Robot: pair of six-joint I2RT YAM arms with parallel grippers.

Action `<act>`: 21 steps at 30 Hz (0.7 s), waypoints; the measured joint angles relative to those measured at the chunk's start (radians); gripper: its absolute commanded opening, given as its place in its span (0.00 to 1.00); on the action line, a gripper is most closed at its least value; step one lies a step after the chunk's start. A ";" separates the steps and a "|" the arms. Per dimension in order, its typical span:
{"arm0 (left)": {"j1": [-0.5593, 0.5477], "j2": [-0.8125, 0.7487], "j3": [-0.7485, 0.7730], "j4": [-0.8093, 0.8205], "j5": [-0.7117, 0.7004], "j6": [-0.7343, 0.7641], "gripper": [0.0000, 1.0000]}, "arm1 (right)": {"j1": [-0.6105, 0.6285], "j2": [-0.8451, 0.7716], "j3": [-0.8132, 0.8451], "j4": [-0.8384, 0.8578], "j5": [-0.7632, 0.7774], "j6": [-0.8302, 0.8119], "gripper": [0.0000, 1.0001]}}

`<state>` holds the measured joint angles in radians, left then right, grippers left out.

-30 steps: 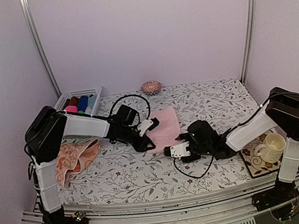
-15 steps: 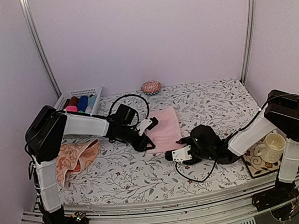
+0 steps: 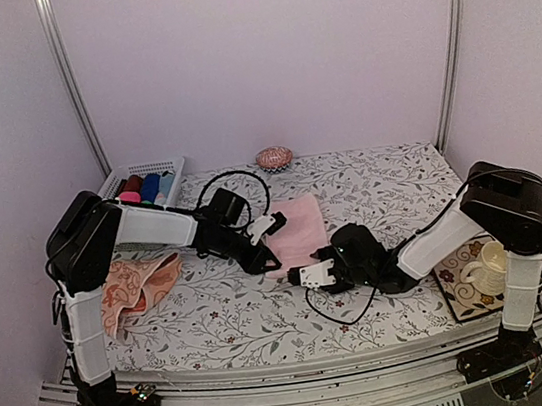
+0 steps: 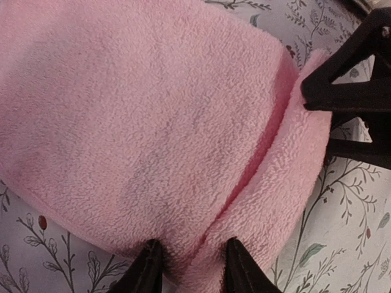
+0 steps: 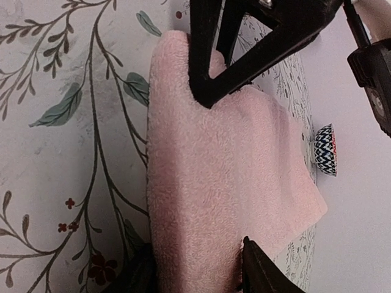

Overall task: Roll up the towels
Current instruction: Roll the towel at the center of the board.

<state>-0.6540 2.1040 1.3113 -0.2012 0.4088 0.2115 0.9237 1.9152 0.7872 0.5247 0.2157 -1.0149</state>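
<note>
Now the left gripper, partly open, pinches a fold of the pink towel. The right gripper straddles its near edge; I cannot tell whether it grips.

- Pink towel: cloth, thick fleecy pile, matt and nubbly.
- Peach towel: soft patterned cloth, matt.
- Table cover: smooth, matt, floral print.
- Basket: white perforated plastic.
- Arm casings: smooth white plastic with a slight sheen.
- Mug: glossy cream glaze.
</note>
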 measured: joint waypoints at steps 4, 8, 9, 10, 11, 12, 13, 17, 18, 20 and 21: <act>0.002 0.000 0.000 0.000 0.004 0.000 0.36 | 0.001 0.024 0.026 0.002 0.022 0.006 0.42; 0.003 0.000 0.000 0.000 0.006 0.000 0.37 | 0.001 0.051 0.048 0.001 0.036 0.011 0.27; 0.003 0.000 0.000 0.000 0.006 0.000 0.37 | 0.001 0.056 0.053 0.001 0.037 0.010 0.21; 0.004 0.000 0.000 0.000 0.007 0.000 0.38 | 0.001 0.062 0.060 -0.008 0.036 0.014 0.13; 0.004 0.000 -0.001 0.000 0.008 0.000 0.39 | 0.001 0.066 0.063 -0.009 0.035 0.013 0.10; 0.005 0.000 -0.002 0.001 0.009 0.000 0.41 | 0.001 0.069 0.066 -0.016 0.034 0.014 0.09; 0.005 0.000 -0.002 0.002 0.010 0.000 0.46 | 0.001 0.070 0.071 -0.028 0.031 0.024 0.07; 0.007 -0.010 -0.009 0.000 0.011 -0.002 0.68 | -0.004 0.068 0.097 -0.082 0.000 0.045 0.04; 0.008 -0.014 -0.012 0.001 0.008 0.001 0.76 | -0.009 0.065 0.106 -0.103 -0.014 0.052 0.04; 0.010 -0.031 -0.029 -0.006 -0.016 -0.005 0.87 | -0.020 0.056 0.125 -0.157 -0.054 0.071 0.04; 0.013 -0.038 -0.038 -0.006 -0.031 0.002 0.93 | -0.027 0.050 0.133 -0.184 -0.079 0.080 0.04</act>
<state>-0.6411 2.0659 1.2736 -0.2073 0.3779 0.2138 0.8963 1.9652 0.9203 0.3408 0.1368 -0.9348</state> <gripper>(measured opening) 0.778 0.088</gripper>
